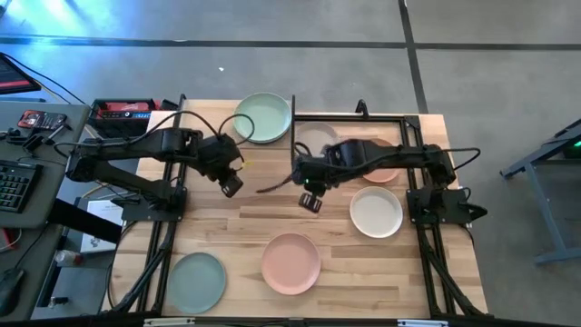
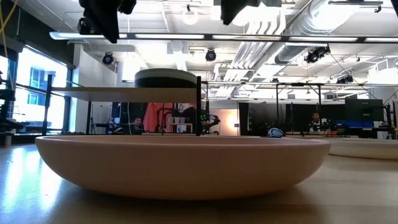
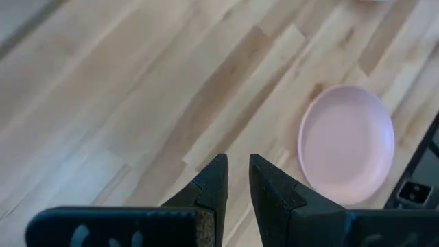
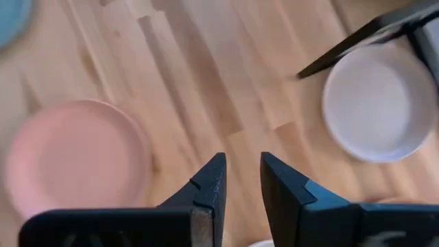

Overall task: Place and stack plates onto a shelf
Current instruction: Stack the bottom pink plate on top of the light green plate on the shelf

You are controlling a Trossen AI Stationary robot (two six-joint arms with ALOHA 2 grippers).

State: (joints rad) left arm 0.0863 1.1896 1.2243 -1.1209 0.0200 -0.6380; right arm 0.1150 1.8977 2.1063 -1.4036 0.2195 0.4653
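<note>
Wooden desk [image 1: 227, 227] has plates spread out, easy to reach. Left tool [image 1: 232, 186] and right tool [image 1: 311, 202] hover, slightly spread, holding nothing.

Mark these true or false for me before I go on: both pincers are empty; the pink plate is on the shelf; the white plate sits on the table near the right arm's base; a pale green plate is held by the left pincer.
1. Both pincers are empty. True: the left pincer and right pincer hang over bare wood with nothing between their fingers.
2. The pink plate is on the shelf. False: it lies on the table.
3. The white plate sits on the table near the right arm's base. True.
4. A pale green plate is held by the left pincer. False: the sage green plate lies at the table's far edge.
</note>
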